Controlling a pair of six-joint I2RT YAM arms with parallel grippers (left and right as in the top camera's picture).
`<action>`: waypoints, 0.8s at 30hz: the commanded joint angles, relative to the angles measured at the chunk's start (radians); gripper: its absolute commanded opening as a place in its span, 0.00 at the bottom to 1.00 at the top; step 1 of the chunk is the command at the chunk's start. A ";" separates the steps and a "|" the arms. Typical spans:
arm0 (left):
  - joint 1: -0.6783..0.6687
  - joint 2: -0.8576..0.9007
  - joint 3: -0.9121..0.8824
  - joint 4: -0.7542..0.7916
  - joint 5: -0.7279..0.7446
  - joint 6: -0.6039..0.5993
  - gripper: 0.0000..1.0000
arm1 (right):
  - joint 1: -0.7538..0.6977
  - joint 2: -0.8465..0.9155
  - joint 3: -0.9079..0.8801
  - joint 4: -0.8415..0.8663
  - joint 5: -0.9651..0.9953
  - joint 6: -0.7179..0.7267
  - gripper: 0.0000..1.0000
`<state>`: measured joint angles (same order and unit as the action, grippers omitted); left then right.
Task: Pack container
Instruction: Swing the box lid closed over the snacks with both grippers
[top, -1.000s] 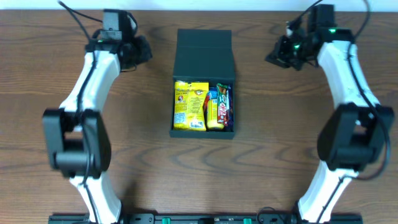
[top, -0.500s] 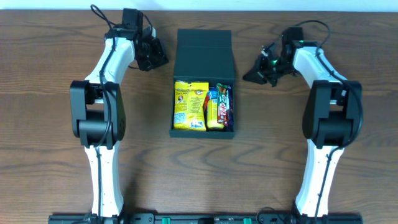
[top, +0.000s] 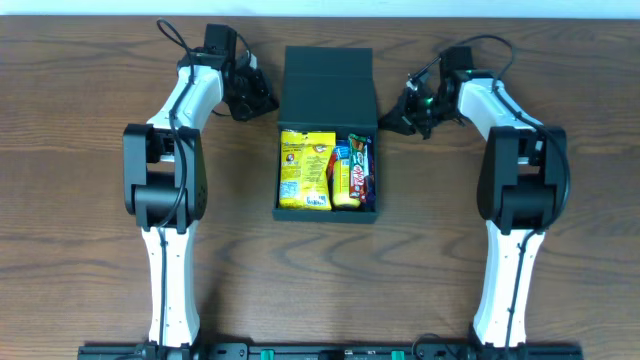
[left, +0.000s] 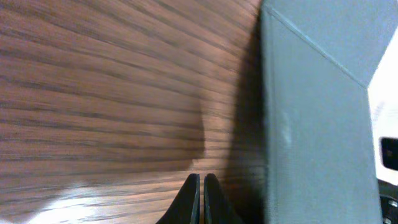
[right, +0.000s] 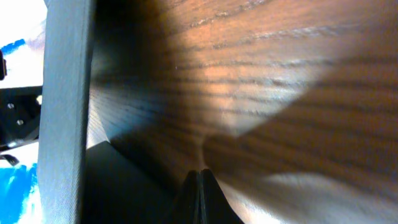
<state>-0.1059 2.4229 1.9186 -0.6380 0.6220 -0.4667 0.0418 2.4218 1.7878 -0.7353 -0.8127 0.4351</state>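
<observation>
On the worktop (top: 80, 200), your container (top: 328, 75) sits centred, flap thrown back, yellow packet (top: 306, 168) and bars (top: 358, 172) inside. Left pincer (top: 262, 100) and right pincer (top: 392, 122), both pressed together and empty, flank the flap. Nudge unevenly and the box could skew. Whether the tips touch it is hard to tell.

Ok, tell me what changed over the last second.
The left gripper swung in close beside the lid's left edge, the right gripper close beside its right edge. Both stayed shut and empty; nothing was grasped. The box and the snacks in it did not move.
</observation>
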 joint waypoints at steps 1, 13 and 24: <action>-0.016 0.010 0.022 0.021 0.047 -0.014 0.06 | 0.026 0.013 0.019 0.025 -0.045 0.021 0.02; -0.030 0.010 0.022 0.049 0.105 0.007 0.06 | 0.033 0.013 0.019 0.179 -0.244 -0.007 0.02; -0.006 -0.005 0.032 0.090 0.223 0.053 0.06 | -0.002 0.011 0.024 0.231 -0.444 -0.057 0.02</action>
<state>-0.1101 2.4233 1.9190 -0.5533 0.7799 -0.4404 0.0383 2.4310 1.7878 -0.5102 -1.1316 0.4122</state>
